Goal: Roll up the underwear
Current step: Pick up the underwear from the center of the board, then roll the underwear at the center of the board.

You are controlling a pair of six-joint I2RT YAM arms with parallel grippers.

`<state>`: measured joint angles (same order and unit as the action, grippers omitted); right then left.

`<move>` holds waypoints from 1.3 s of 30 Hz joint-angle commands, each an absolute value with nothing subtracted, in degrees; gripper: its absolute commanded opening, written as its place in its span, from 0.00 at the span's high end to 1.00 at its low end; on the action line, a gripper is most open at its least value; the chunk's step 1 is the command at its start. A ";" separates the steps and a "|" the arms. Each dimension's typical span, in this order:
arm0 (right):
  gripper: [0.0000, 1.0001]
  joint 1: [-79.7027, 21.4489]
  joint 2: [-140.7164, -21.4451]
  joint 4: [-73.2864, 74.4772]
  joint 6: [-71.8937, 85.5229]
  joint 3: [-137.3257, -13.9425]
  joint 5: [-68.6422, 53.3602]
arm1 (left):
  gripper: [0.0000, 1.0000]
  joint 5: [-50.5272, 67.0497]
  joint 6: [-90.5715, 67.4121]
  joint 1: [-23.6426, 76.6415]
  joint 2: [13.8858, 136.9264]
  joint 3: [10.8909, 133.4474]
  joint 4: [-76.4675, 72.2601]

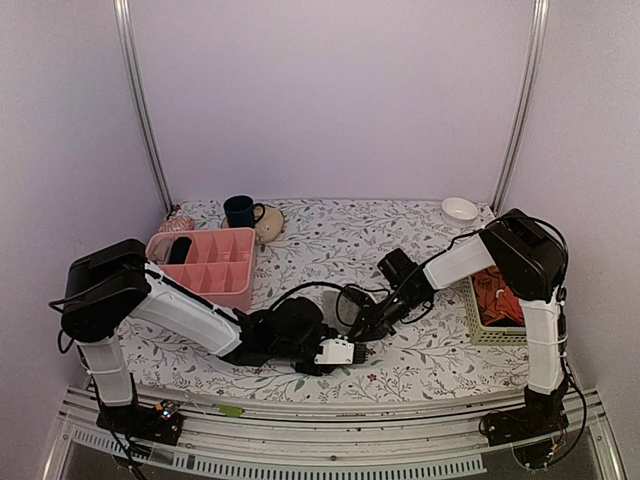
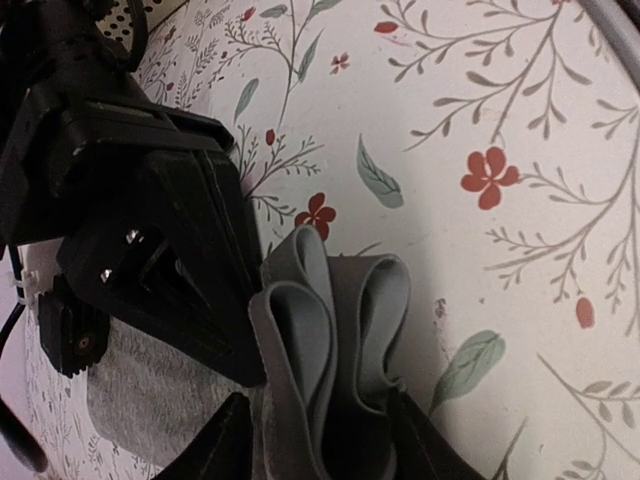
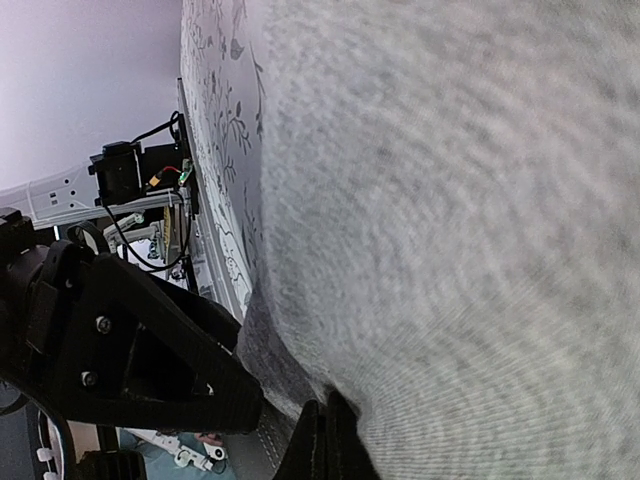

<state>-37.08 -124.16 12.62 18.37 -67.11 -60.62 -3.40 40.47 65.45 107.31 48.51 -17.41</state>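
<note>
The underwear shows in the left wrist view as a grey waistband (image 2: 335, 330) bunched into upright folds, with paler grey cloth (image 2: 150, 400) lower left. My left gripper (image 2: 325, 445) is closing on the folds, one dark finger on each side. In the right wrist view the grey cloth (image 3: 450, 200) fills most of the frame, and my right gripper (image 3: 326, 440) is shut on its edge. In the top view both grippers meet at the table's middle front, left (image 1: 338, 351) and right (image 1: 365, 325), and they hide part of the underwear.
A pink divided organizer (image 1: 205, 262) stands at the left, with a dark mug (image 1: 240, 210) and a beige pot (image 1: 268, 222) behind it. A white bowl (image 1: 459, 210) is at the back right. A basket (image 1: 470, 310) of orange-red garments sits at the right.
</note>
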 commanded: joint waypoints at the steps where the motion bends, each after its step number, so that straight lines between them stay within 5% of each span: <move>1: 0.97 -36.92 -129.84 15.47 16.34 -64.78 -53.98 | 0.57 -5.44 41.79 66.58 108.89 49.39 -20.67; 10: 0.98 -35.88 -127.59 15.32 15.32 -63.09 -53.34 | 0.95 3.17 39.15 66.62 107.01 50.10 -13.84; 15: 0.94 -33.23 -119.49 11.86 16.38 -60.49 -51.40 | 1.00 11.55 36.52 64.57 105.48 52.02 -6.37; 32: 0.40 -31.91 -68.28 -10.88 20.53 -30.18 -32.33 | 1.00 40.45 25.14 52.80 111.49 64.69 14.86; 36: 0.00 -32.15 -57.85 -10.97 17.01 -29.56 -30.81 | 1.00 42.08 25.54 52.20 115.01 66.77 17.21; 39: 0.01 -32.04 -55.42 -12.24 20.60 -28.41 -27.32 | 1.00 42.54 25.66 51.86 116.73 67.29 17.70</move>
<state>-31.86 -58.59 -8.25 18.55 -29.45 -33.08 39.05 26.06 52.36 114.02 66.11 14.11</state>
